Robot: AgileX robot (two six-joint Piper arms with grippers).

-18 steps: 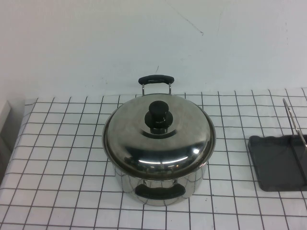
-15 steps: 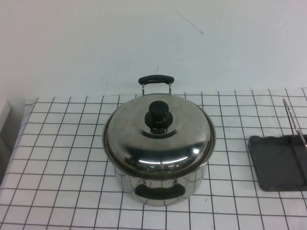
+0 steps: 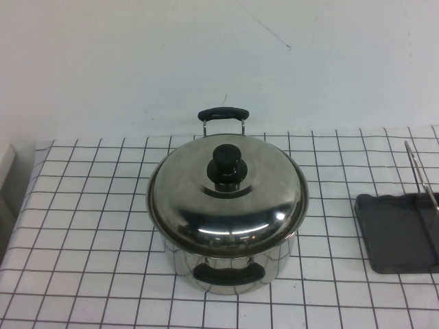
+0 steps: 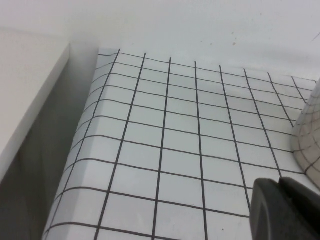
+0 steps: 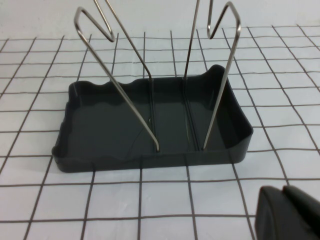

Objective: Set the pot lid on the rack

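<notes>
Pot lid (image 3: 227, 194) unmoved since earlier, seated on pot (image 3: 230, 264) (rack (image 3: 398, 229) well right); left gripper (image 4: 287, 210) and right gripper (image 5: 290, 212) clenched, low over the cloth.

No readable text, label, brand, number or sign anywhere: none on the pot lid (image 3: 227, 199), none on the rack (image 5: 150, 125), none on the grid-patterned cloth (image 4: 170, 150) over the surface.
</notes>
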